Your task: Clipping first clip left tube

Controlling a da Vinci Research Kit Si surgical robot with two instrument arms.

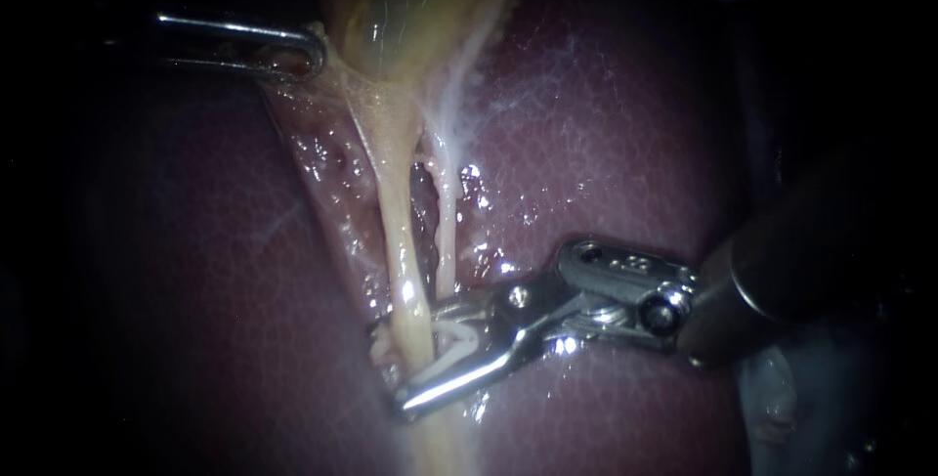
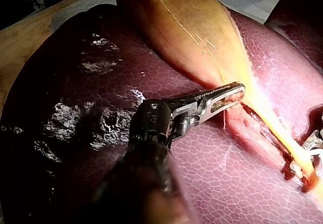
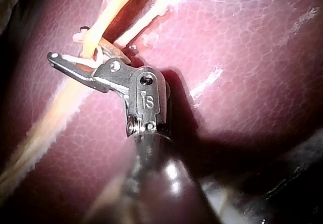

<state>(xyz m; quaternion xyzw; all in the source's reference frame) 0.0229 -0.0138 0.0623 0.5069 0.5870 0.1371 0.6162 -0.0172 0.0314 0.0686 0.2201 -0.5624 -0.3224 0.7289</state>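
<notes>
Straddling the left tube: the right instrument's claw [image 1: 396, 367] comes in from the right and sits across the thick pale-yellow left tube [image 1: 403, 261], low on its exposed length, near where it runs into the dark red mottled liver [image 1: 606, 144]. Claw is spread, not squeezed down, and carries a white V-shaped plastic clip [image 1: 457, 339], one leg along each half. The tube passes through the open mouth. In the right wrist view the far tip shows past the tube, so the reach looks enough.

The tube's long axis runs from the yellowish-tan gallbladder [image 1: 410, 7] down toward the viewer. The claw lies roughly crosswise to it, slightly slanted.

The thinner whitish right tube [image 1: 447, 232] lies just beside, on the shaft side. Cannot tell whether its lower end is inside the mouth.

The left instrument [image 1: 308, 51] is well apart, up at the gallbladder's narrow end, its claw pinching pale tissue there, which looks stretched taut.

Judgement: the next move is closing the clip; the risk is catching the right tube.
</notes>
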